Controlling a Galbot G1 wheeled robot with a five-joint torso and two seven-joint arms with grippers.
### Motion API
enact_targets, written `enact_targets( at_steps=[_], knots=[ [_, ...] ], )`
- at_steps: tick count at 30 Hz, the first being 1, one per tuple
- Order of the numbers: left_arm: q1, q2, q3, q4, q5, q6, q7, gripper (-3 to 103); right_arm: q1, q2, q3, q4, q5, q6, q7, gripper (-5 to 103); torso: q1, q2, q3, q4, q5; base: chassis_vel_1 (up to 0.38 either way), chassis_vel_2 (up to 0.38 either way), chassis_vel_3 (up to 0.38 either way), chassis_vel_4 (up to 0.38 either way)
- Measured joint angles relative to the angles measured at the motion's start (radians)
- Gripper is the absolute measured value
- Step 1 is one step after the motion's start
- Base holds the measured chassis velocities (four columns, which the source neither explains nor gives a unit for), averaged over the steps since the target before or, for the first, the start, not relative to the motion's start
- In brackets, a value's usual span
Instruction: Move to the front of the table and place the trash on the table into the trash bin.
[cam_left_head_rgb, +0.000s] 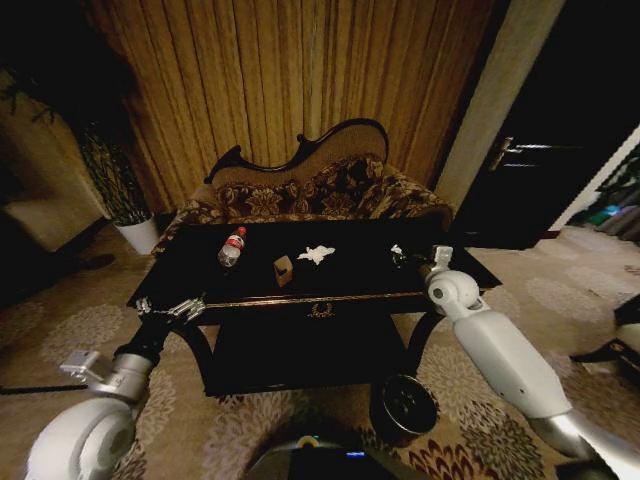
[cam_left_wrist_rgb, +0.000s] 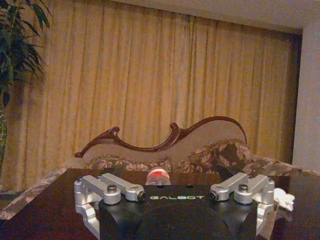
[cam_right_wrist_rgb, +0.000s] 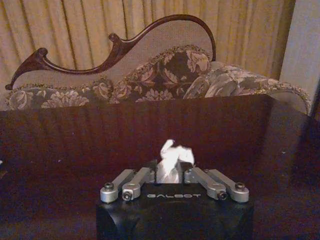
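The black table (cam_left_head_rgb: 352, 278) stands right before me. A clear bottle (cam_left_head_rgb: 231, 247) with a red cap, a small brown box (cam_left_head_rgb: 283, 270) and a crumpled white tissue (cam_left_head_rgb: 317, 254) lie on its top. My right gripper (cam_left_head_rgb: 402, 257) reaches over the table's right part and is closing on a small crumpled white scrap (cam_right_wrist_rgb: 172, 159). My left gripper (cam_left_head_rgb: 172, 310) hovers open at the front left corner, its fingers (cam_left_wrist_rgb: 88, 215) wide apart, with the bottle's cap (cam_left_wrist_rgb: 158, 175) beyond it. The dark round trash bin (cam_left_head_rgb: 404, 405) sits on the carpet below the table's front right.
A floral sofa (cam_left_head_rgb: 330, 195) with a curved dark frame backs the table, with curtains behind it. A white plant pot (cam_left_head_rgb: 140, 235) is at the far left and a dark door (cam_left_head_rgb: 520, 190) at the right. Patterned carpet surrounds the table.
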Motion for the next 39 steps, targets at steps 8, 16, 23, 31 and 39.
enact_targets(
  at_steps=[8,16,23,31,39],
  knots=[
    [0.0,-0.001,-0.002,0.001,-0.001,-0.002,0.002,100,-0.017,-0.004,0.007,0.014,-0.005,0.002,-0.008,3,0.0,0.0,0.0,0.0,0.0001,0.0,0.0,0.0,0.0],
    [-0.002,-0.001,-0.009,0.002,-0.009,-0.003,0.003,100,-0.064,-0.01,0.038,0.075,-0.01,0.008,-0.025,0,0.0,0.0,0.0,0.0,0.0001,0.0,0.0,0.0,0.0],
    [-0.013,-0.003,-0.012,0.006,-0.021,0.001,0.001,100,-0.106,-0.029,0.081,0.125,-0.013,0.035,-0.056,0,0.0,0.0,0.0,0.0,0.0,0.0,0.0,0.0,0.0],
    [-0.014,-0.007,-0.016,0.006,-0.028,0.001,0.0,100,-0.182,-0.064,0.147,0.179,-0.026,0.144,-0.096,0,0.0,0.0,0.0,0.0001,0.0001,0.0,0.0,0.0,0.0],
    [-0.034,-0.02,-0.04,0.027,-0.035,0.027,-0.006,100,-0.383,-0.09,0.305,0.335,-0.024,0.276,-0.129,0,0.0,0.0,0.0,-0.0001,0.0001,0.0,0.0,0.0,0.0]
  ],
)
